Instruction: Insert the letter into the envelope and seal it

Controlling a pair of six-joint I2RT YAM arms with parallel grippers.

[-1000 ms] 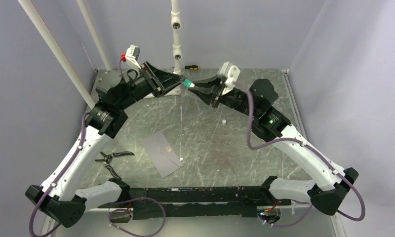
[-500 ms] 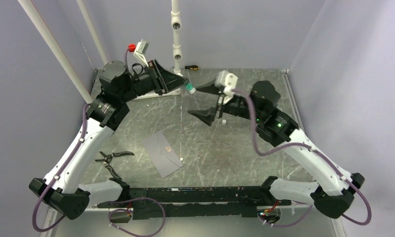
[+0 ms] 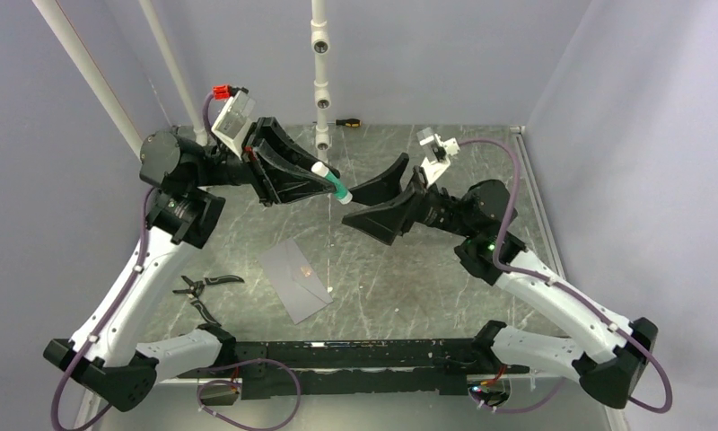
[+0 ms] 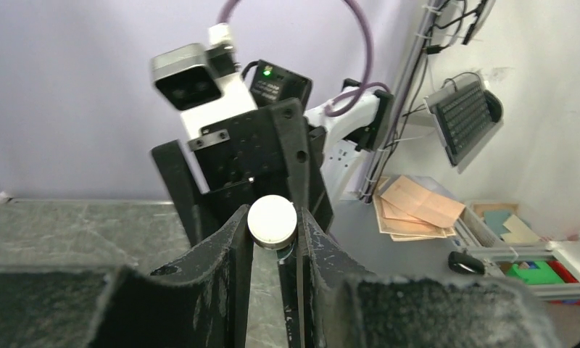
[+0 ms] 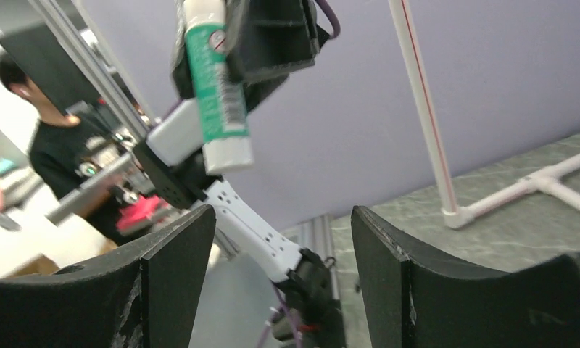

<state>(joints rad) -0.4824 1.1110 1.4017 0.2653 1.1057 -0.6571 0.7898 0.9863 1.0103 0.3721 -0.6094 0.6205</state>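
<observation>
- The left pincer (image 3: 322, 182) is raised above the surface (image 3: 409, 278) and clenched on a white, green-labelled glue stick (image 3: 328, 183).
- The stick's white end points toward the right pincer (image 3: 349, 206). It is possibly capped, but the view is too soft to be sure.
- The right pincer is released, its jaws spread wide just beside that end, touching nothing.
- The envelope (image 3: 294, 280) lies flat on the surface, well below both pincers and nearer the left arm.
</observation>
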